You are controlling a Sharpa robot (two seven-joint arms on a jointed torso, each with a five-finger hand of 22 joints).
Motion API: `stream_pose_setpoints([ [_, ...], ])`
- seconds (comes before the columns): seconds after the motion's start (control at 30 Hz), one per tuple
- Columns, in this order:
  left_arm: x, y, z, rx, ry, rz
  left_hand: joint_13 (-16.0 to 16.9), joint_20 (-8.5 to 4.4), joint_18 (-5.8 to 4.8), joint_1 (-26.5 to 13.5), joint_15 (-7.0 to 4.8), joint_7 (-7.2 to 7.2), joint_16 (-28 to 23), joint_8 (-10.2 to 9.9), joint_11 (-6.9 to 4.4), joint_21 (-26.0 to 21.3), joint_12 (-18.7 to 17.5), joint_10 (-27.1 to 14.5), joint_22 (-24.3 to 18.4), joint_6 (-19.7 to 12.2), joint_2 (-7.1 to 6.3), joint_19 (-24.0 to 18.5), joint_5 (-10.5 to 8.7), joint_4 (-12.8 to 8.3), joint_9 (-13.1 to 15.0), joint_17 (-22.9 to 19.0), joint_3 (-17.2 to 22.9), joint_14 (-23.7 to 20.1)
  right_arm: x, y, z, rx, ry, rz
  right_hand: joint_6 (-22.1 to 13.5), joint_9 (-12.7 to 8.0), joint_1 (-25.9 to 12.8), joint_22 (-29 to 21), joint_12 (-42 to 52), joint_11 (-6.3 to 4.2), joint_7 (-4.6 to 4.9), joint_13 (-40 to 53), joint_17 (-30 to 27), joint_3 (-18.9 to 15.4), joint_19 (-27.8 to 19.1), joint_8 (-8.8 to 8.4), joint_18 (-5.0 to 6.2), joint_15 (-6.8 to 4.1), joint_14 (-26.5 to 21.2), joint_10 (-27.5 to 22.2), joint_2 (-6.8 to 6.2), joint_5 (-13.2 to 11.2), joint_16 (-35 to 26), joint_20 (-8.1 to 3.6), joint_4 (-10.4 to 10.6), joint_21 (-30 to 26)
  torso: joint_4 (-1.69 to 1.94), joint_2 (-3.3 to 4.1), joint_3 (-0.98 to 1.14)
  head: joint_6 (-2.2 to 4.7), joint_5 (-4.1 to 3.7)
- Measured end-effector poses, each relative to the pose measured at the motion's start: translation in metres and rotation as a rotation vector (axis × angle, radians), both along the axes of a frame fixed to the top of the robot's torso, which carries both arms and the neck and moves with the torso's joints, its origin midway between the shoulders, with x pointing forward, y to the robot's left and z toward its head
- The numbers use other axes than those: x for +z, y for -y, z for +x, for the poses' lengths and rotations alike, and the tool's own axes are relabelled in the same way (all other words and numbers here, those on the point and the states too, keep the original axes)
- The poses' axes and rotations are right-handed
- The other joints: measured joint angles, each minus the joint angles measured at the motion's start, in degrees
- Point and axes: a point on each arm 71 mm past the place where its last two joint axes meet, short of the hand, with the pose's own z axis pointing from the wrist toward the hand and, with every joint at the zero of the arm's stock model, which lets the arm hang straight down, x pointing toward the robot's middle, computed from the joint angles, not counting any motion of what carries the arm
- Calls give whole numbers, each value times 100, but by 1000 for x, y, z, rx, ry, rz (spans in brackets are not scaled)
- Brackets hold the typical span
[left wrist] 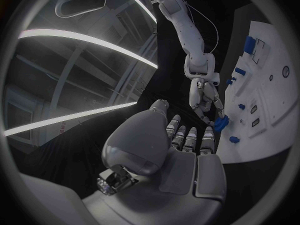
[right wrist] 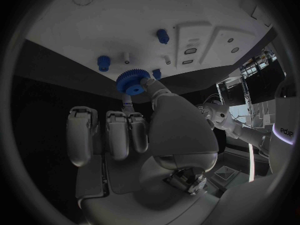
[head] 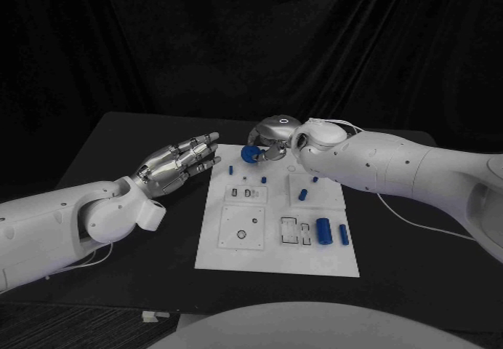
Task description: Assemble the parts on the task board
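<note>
Behind right hand, half-hidden blue gear

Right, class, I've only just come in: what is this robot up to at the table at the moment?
The robot is assembling small blue parts on a white task board. Its right hand pinches a blue gear above the board's far edge. Its left hand hovers beside the board's left side, fingers apart, holding nothing. Other blue parts are on the board, among them a blue cylinder near its right edge.
</note>
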Motion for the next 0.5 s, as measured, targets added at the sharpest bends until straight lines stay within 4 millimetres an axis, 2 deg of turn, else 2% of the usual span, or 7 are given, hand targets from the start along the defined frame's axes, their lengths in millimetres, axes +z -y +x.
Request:
stream_pose_setpoints([
  [0.2,-1,0,1,-2,-2,2,-1,0,0,0,0,0,0,0,0,0,0,0,0,0,0,0,0,15,0,0,17,0,-1,4,0,-8,-8,-2,0,0,-15,0,0,0,-1,0,0,0,0,0,1,0,0,0,-16,25,0,0,0,0,2,2,1,0,-26],
  [0.5,-1,0,1,-6,-4,3,-1,0,1,0,0,21,0,0,0,0,0,0,0,-21,0,0,0,-1,0,0,33,0,-4,8,0,-29,-46,-27,-9,0,-45,-1,0,0,-9,-1,0,22,0,1,0,0,0,0,-46,12,0,0,23,0,3,2,1,0,-13],
])
